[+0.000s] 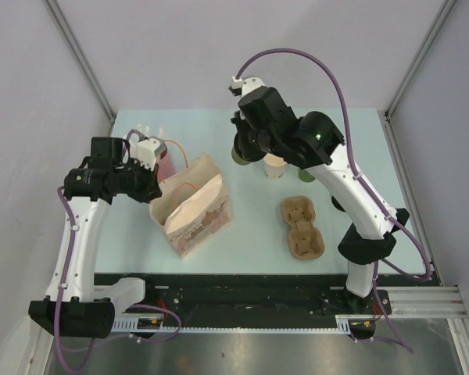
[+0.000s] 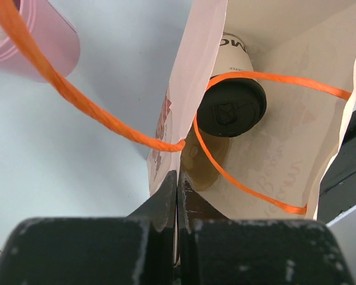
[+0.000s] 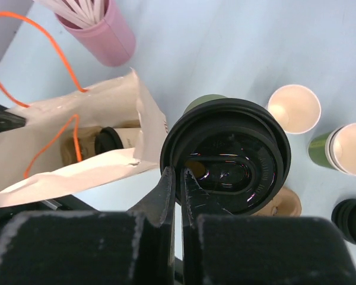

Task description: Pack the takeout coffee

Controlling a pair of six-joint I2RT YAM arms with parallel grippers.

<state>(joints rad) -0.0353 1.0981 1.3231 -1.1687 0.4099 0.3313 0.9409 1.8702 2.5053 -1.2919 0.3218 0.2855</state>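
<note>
Over the table (image 1: 266, 242), right fingers (image 3: 165, 196) clamping lid (image 3: 225, 155) of green cup (image 3: 202, 102), left fingers (image 2: 162, 202) pinching bag (image 2: 296, 119).

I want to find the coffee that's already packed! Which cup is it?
Find the paper bag on the left, its edge pinched by the left tool. Inside is a white cup with a black lid. It's the only cup in the bag; the other lidded cup is green and outside.
</note>
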